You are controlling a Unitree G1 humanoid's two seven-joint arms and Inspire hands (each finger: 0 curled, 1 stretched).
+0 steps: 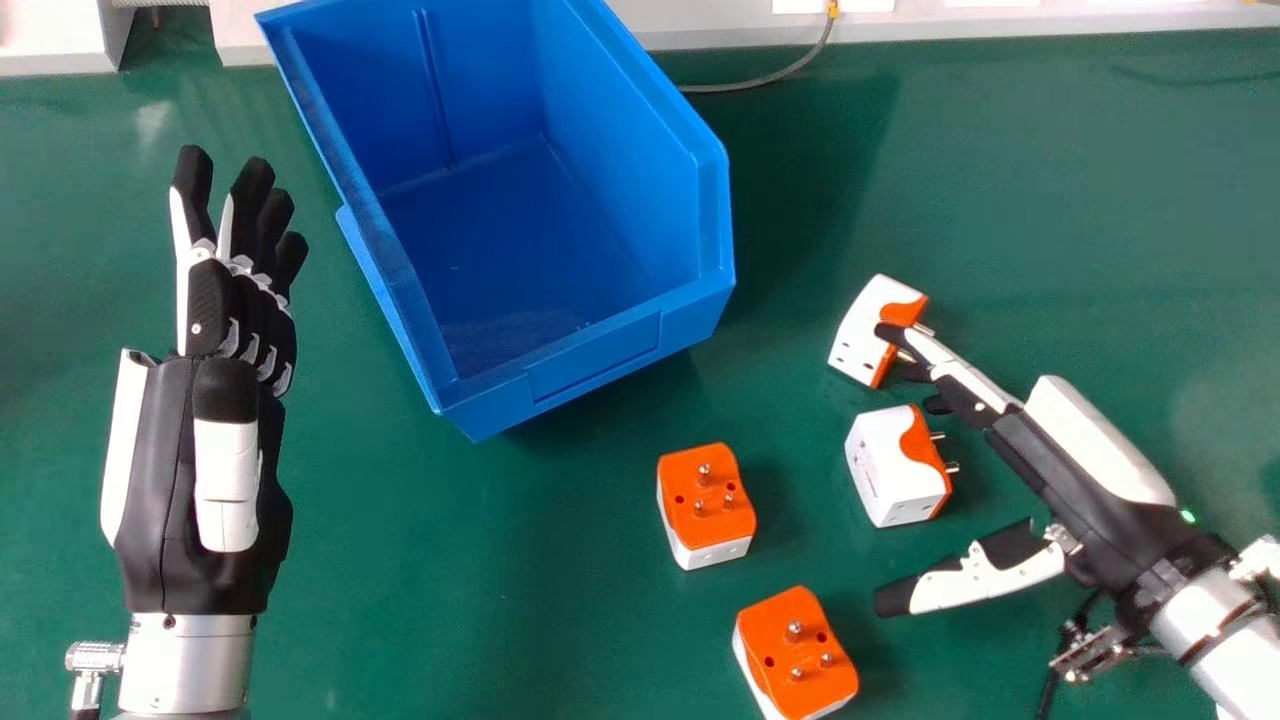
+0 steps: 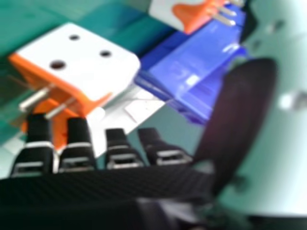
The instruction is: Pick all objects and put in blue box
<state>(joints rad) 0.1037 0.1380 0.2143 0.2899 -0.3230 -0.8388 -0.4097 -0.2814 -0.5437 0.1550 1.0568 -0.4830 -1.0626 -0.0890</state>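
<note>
With the head view read as a clock dial, the deep, open-topped blue plastic box sits on the green tabletop toward 11 o'clock. All four adapters are outside it, on the table. Toward 3 o'clock a boxy white-and-orange plastic plug adapter lies with its metal pins pointing to about 4 o'clock. A second white adapter with an orange pin side lies just beside it at 6 o'clock, its pins toward 3. Two orange-topped adapters with white bodies stand pins up toward 5 o'clock: the inner one and, farther out, the outer one.

The right hand, near 4 o'clock, is open, its fingers straight and its thumb well apart. One fingertip overlaps the 3 o'clock adapter; I cannot tell whether they touch. The left hand, at 9 o'clock, is open too, its fingers extended toward 12.
</note>
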